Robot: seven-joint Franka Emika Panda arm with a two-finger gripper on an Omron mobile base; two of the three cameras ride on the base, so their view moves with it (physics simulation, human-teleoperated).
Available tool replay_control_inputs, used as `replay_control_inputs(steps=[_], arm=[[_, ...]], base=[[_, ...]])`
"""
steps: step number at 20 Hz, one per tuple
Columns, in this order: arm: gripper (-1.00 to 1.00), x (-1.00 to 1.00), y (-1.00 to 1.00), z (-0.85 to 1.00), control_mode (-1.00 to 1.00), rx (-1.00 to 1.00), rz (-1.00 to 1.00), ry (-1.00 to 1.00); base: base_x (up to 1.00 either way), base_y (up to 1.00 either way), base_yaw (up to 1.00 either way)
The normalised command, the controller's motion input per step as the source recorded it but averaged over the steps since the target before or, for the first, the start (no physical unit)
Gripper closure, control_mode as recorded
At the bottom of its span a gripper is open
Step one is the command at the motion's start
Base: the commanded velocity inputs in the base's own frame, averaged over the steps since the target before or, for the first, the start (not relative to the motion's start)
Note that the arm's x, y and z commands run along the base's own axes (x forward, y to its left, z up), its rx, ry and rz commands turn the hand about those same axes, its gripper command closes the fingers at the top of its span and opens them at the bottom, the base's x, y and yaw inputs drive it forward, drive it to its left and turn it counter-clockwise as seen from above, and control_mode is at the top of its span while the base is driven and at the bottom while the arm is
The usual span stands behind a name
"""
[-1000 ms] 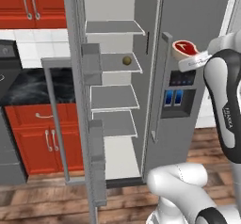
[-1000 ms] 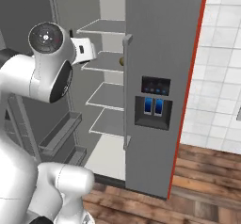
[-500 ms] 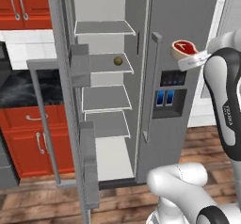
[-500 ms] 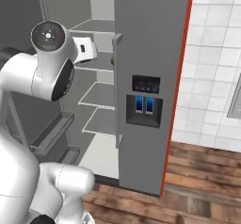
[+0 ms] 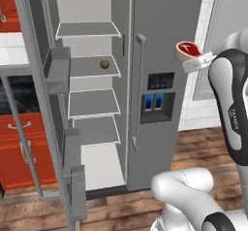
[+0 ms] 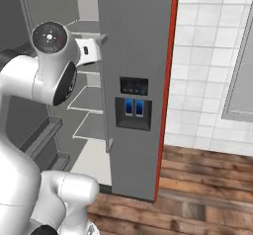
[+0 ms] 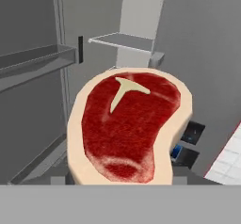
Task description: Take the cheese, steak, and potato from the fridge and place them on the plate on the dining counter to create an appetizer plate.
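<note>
Up at 2 o'clock of the left base view, the fingers (image 5: 190, 56) are spread fairly wide and clamped on the steak (image 5: 188, 50), which sits raised in front of the closed right door of the fridge (image 5: 167, 26), above the dark dispenser panel (image 5: 159, 97). From the hand view the steak (image 7: 129, 126) lies flat toward the camera, red with a tan fat rim and 1 pale T-shaped mark at about 12 o'clock on its face; the fingertips themselves are hidden behind it.

Count: 1 steak, 1 potato (image 5: 103, 64), 4 shelves in the open left compartment. The potato rests on the 2nd shelf (image 5: 92, 67) from the top, toward its right edge. Whether the cheese is on any shelf, I cannot tell.

Arm pose: the white forearm (image 5: 232, 104) rises near-vertical at 3 o'clock of the left base view, the wrist bent over toward the fridge. From the right base view the wrist joint (image 6: 52, 61) stands at 10 o'clock beside the door edge.
</note>
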Motion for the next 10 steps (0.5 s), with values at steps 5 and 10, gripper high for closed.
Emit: replay_control_inputs(steps=[5,10], arm=[[1.0,0.0,0.0,0.0,1.0,0.0,0.0,0.0],[1.0,0.0,0.0,0.0,1.0,0.0,0.0,0.0]], base=[[0.0,-1.0,-0.4],[0.0,-0.99,-0.5]])
